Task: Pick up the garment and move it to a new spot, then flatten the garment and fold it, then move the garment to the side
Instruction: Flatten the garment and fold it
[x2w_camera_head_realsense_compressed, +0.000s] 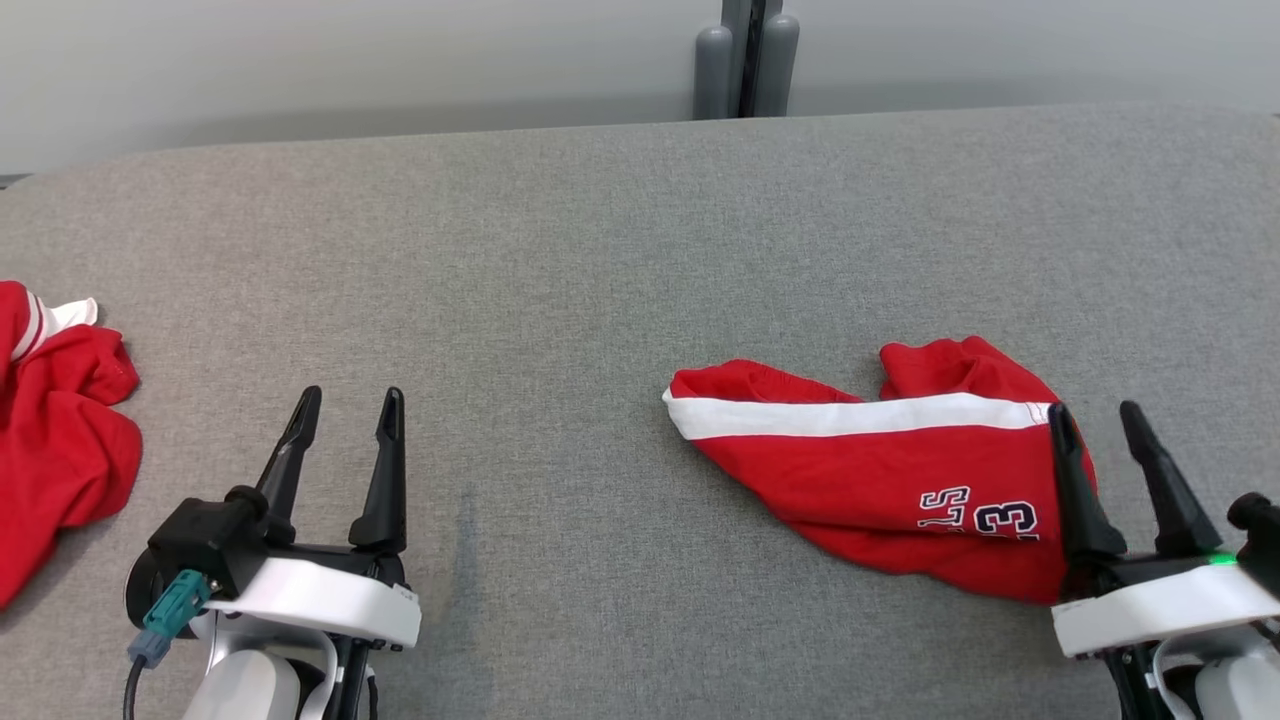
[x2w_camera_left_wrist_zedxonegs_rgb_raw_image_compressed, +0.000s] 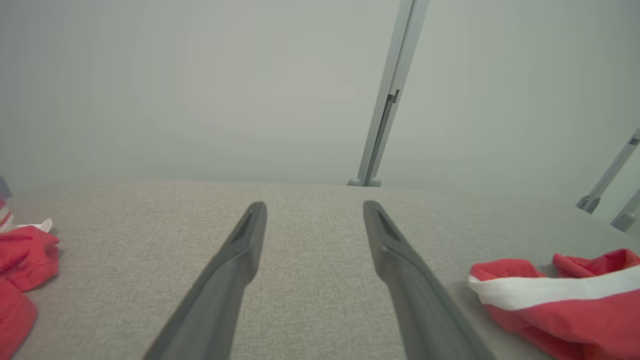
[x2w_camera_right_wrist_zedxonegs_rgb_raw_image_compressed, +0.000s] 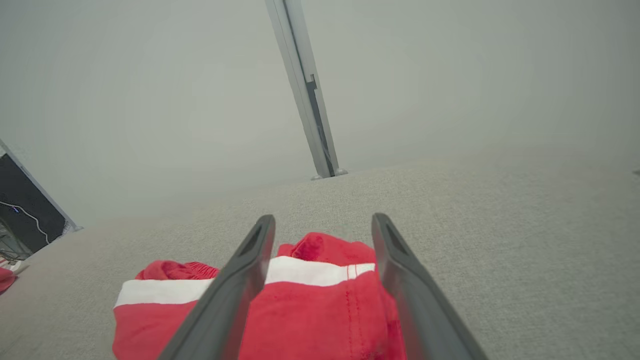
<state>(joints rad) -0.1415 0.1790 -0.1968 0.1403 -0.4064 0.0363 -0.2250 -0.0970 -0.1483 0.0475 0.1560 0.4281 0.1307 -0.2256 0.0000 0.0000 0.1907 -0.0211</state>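
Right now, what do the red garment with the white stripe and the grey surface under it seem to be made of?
Red garment with a white stripe: probably soft knit cotton jersey, matte; it creases limply and shows stitched seams and printed characters. Grey work surface: seemingly covered in woven fabric, matte; a fine speckled weave is visible, no shine.

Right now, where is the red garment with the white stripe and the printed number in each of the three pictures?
Head view: the red garment lies at the lower right, on the grey table.
Left wrist view: it is in the lower right corner.
Right wrist view: it is at the bottom centre.
Shared landmark: the grey post at the table's far edge is in all three.
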